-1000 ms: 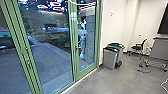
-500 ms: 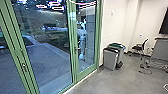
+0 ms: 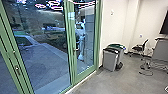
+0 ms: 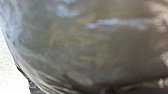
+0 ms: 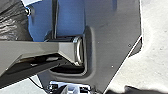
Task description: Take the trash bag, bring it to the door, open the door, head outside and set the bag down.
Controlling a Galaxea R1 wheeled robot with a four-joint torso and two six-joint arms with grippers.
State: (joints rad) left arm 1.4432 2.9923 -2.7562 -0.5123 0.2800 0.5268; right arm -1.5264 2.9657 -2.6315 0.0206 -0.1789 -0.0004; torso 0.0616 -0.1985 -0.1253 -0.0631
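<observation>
Your hands' grip I cannot tell; the trash bag (image 4: 87, 50) is close at your left wrist, green-framed glass doors (image 3: 69, 37) ahead.

We see trash bag (image 4: 82, 47) up close, grey-brown plastic with bluish glints; fine creases along its edge, pale floor (image 4: 6, 72) beyond, dark patch (image 4: 32, 88) between.

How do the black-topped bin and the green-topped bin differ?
The black-topped bin has a dark top, whereas the green-topped bin has a green one. The black-topped bin stands in front, its grey side exposed; the green-topped bin is behind, partly hidden by it. Both have grey bodies and stand on the floor.
</observation>
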